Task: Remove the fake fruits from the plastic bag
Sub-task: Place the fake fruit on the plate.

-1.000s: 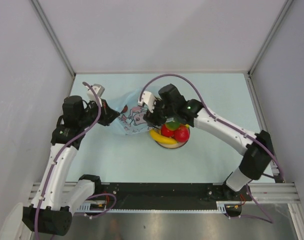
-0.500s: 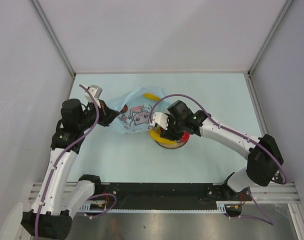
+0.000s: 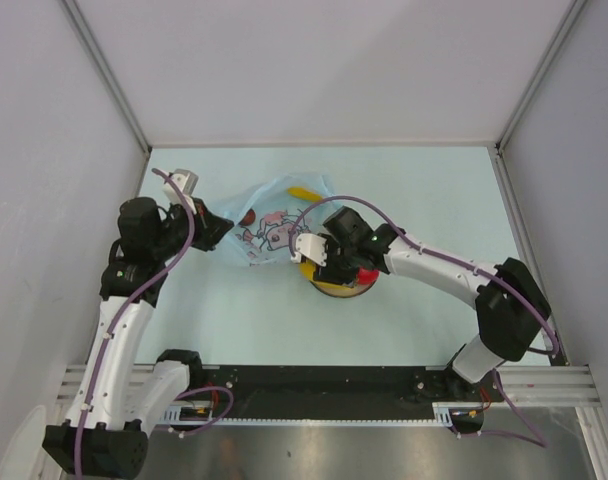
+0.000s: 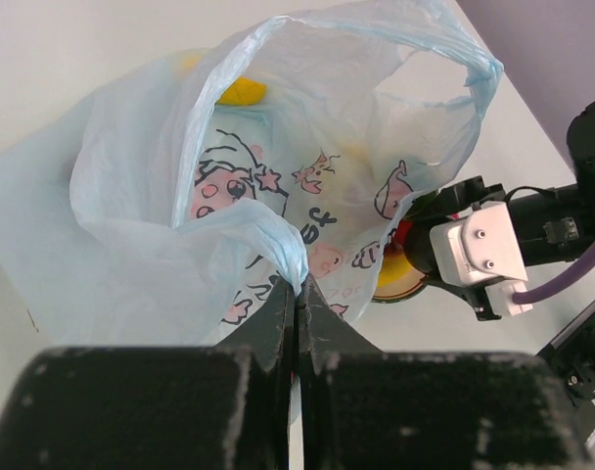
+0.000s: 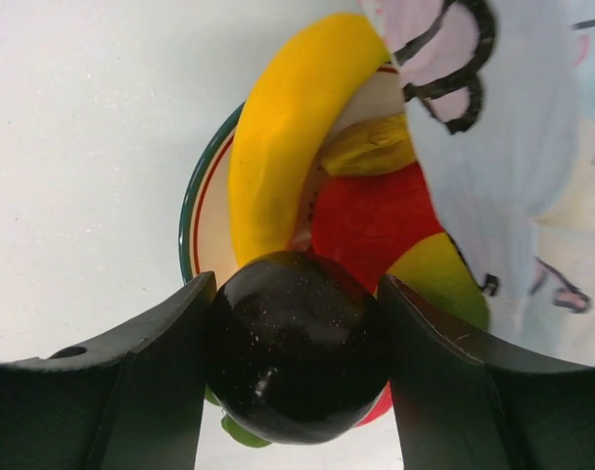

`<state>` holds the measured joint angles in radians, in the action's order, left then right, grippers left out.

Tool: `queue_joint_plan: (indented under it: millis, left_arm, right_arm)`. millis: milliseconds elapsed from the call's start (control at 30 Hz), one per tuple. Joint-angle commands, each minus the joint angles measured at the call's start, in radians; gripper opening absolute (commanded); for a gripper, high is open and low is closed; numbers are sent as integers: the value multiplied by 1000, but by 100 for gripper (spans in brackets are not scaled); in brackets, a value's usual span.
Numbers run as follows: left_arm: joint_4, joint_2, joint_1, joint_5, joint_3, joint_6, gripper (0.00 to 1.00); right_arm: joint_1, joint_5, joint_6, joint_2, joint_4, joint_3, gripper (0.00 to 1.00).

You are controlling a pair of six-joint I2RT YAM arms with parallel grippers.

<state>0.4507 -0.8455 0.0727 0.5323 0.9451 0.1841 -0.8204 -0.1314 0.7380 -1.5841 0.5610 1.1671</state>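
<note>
The plastic bag [image 3: 272, 215] lies light blue and crinkly with cartoon prints, its mouth open in the left wrist view [image 4: 131, 235]. My left gripper [image 3: 210, 228] is shut on a fold of the bag's edge [image 4: 296, 286]. A yellow fruit [image 4: 241, 92] shows inside the bag. My right gripper [image 3: 324, 262] is shut on the dark purple-black fruit [image 5: 297, 362], just above the round plate [image 5: 193, 215]. On the plate lie the yellow banana [image 5: 283, 147], a red fruit [image 5: 371, 220] and a green-yellow one [image 5: 442, 282].
The plate [image 3: 336, 290] sits right of the bag, touching its edge; bag film [image 5: 513, 117] overhangs it. White enclosure walls stand left, right and behind. The arm bases and a black rail [image 3: 314, 385] are at the near edge.
My right gripper has moved from the bag's mouth down to above the plate, carrying the dark fruit. My left gripper has shifted slightly left, still holding the bag.
</note>
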Motion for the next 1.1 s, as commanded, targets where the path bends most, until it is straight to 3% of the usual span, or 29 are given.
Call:
queue_joint_plan:
  millis: [0, 33, 100, 167, 200, 233, 900, 1067]
  left_arm:
    - [-24, 6, -13, 9, 7, 18, 0]
    - [-26, 3, -13, 12, 6, 20, 0]
    - [-33, -1, -13, 17, 4, 26, 0]
    - [-38, -6, -13, 21, 4, 29, 0]
    - [-37, -6, -13, 23, 6, 29, 0]
    - [-37, -7, -13, 23, 6, 31, 0]
    - [-46, 11, -13, 32, -11, 40, 0]
    - [-44, 13, -13, 37, -6, 41, 0]
  right_arm:
    - [4, 6, 12, -14, 10, 3, 44]
    - [4, 13, 9, -16, 5, 2, 54]
    - [6, 22, 1, -20, -7, 0, 61]
    - [3, 26, -3, -24, -7, -1, 73]
    - [3, 26, -6, -24, -9, -1, 82]
    - [1, 27, -6, -22, -6, -1, 99]
    - [-65, 53, -43, 26, 17, -1, 100]
    - [-89, 59, -55, 103, 0, 0, 100]
